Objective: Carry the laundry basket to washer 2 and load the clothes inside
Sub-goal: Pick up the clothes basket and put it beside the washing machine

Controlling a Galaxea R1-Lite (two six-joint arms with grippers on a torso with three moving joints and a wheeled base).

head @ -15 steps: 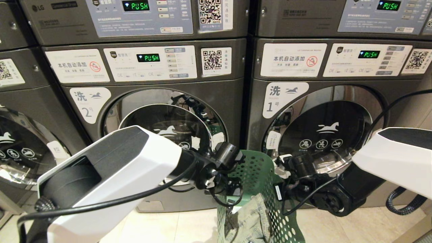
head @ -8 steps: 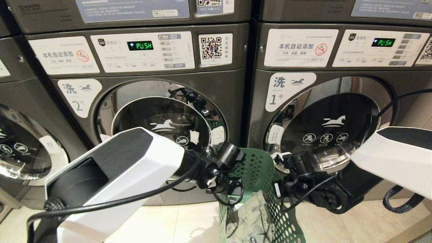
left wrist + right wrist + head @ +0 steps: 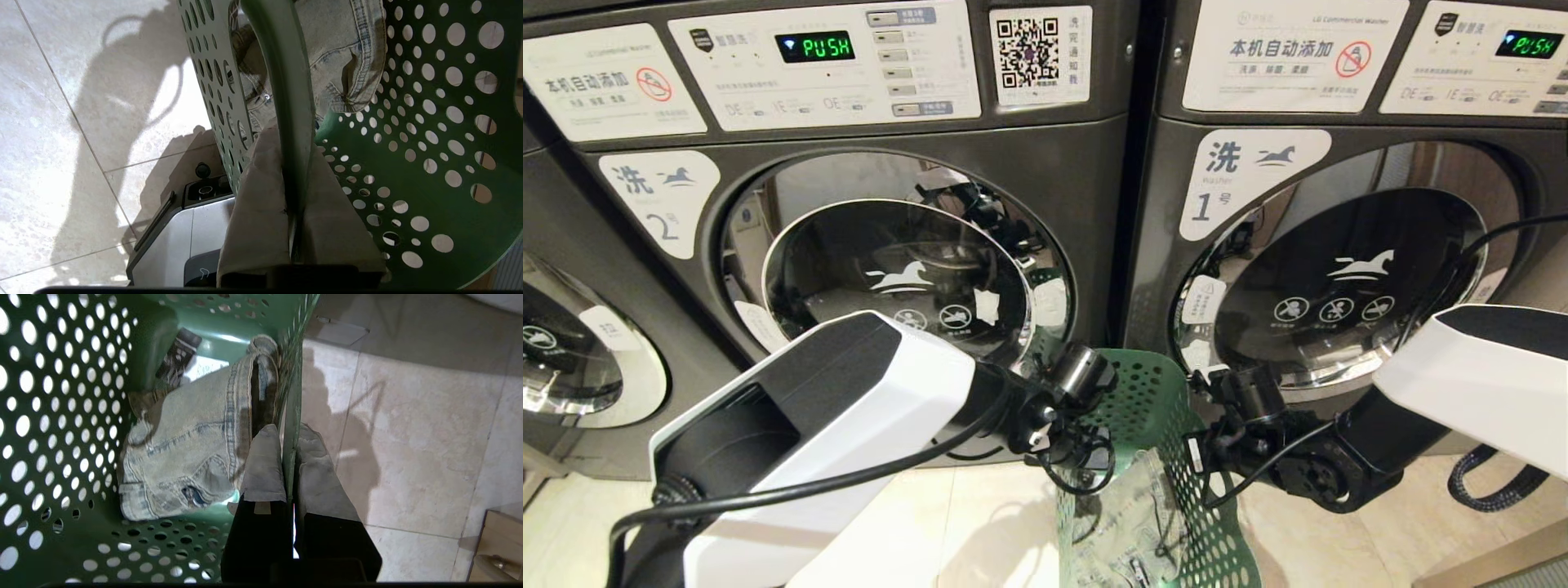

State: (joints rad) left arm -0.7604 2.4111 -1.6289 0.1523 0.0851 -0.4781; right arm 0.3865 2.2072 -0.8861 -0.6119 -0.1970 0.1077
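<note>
Washer 2 (image 3: 890,269) stands closed at the left, the left gripper (image 3: 292,139) clamps the green laundry basket (image 3: 1152,425) by its left rim, faded denim clothes (image 3: 1131,523) lie inside it above the tiled floor (image 3: 915,523), and the right gripper (image 3: 288,435) pinches the opposite rim before washer 1 (image 3: 1339,269)

Both arms reach forward, left gripper (image 3: 292,163) and right gripper (image 3: 288,449) clamped tight (2 firm pinches).
</note>
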